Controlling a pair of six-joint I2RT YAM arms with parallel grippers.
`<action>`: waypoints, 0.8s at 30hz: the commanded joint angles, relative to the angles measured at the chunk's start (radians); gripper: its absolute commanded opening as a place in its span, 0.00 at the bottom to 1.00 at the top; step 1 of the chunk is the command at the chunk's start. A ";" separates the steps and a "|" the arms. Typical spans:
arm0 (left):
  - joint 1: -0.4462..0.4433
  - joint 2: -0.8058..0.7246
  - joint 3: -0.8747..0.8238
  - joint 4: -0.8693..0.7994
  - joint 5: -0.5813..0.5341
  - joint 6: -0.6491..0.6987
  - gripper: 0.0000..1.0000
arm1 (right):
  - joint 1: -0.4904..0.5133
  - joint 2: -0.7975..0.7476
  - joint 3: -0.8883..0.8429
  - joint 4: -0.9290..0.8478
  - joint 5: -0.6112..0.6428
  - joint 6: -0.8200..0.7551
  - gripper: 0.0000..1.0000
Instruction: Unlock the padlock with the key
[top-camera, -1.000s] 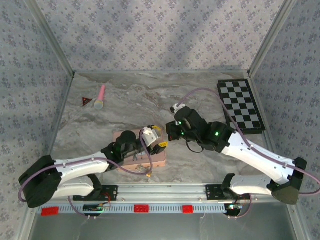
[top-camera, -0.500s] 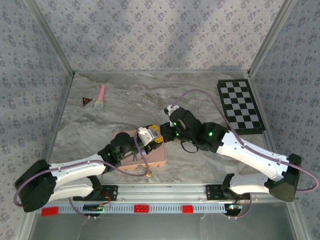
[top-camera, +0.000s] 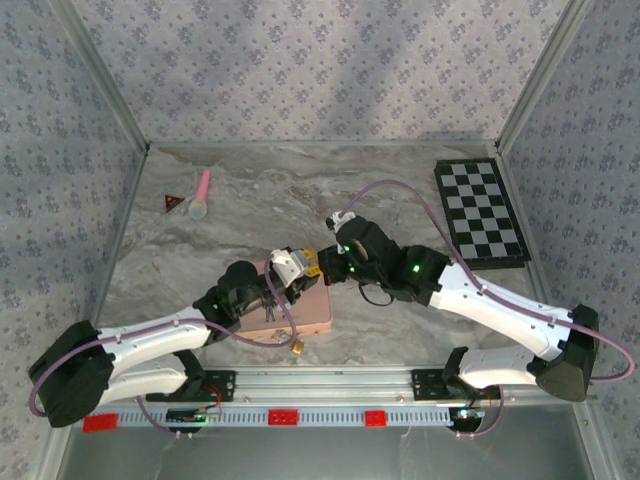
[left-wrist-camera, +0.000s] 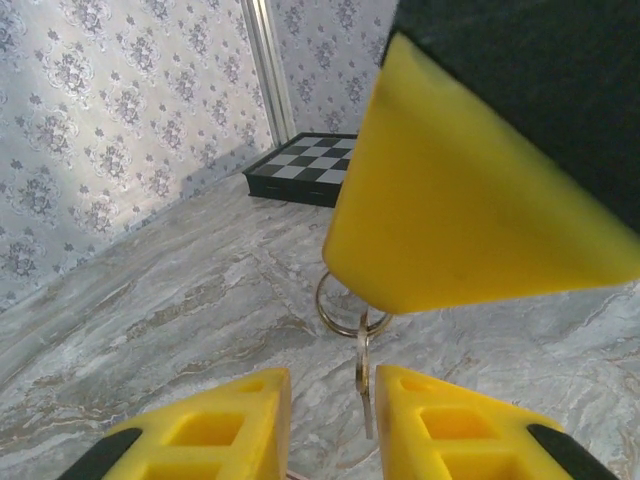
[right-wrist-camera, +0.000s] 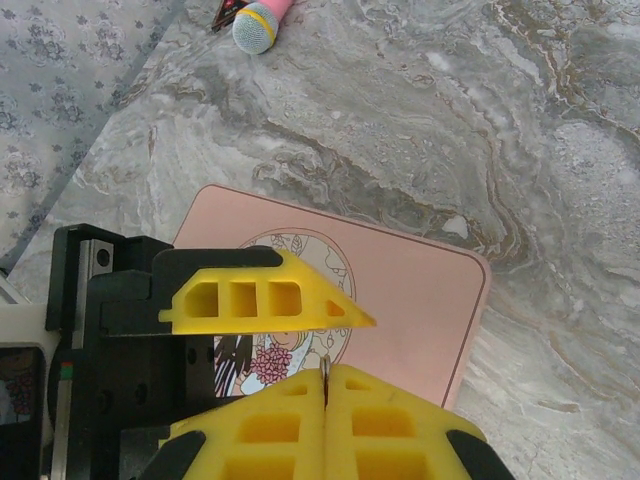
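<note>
Nearest us, over the pink tin (top-camera: 315, 316), our left hand (left-wrist-camera: 330, 382) stands partly open, the key (left-wrist-camera: 364, 385) hanging in its gap. Our right hand (right-wrist-camera: 326, 378) is pinched shut on the key ring (left-wrist-camera: 340, 330). Beyond, the grey marbled desk (top-camera: 400, 185) carries a toy microphone (top-camera: 202, 196) and a chessboard (top-camera: 482, 210), ringed by patterned walls (top-camera: 320, 70). The left wrist view gives us the key; from above it is too small to tell.
</note>
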 joint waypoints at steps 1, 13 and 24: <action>0.010 -0.022 0.005 0.019 0.034 -0.023 0.23 | 0.002 -0.008 -0.008 0.013 0.016 0.002 0.00; 0.021 -0.020 0.016 -0.009 0.061 -0.018 0.14 | -0.001 -0.013 -0.011 0.032 0.020 0.003 0.00; 0.025 -0.035 0.019 -0.047 0.037 0.020 0.02 | -0.010 -0.020 -0.029 0.017 0.047 0.030 0.00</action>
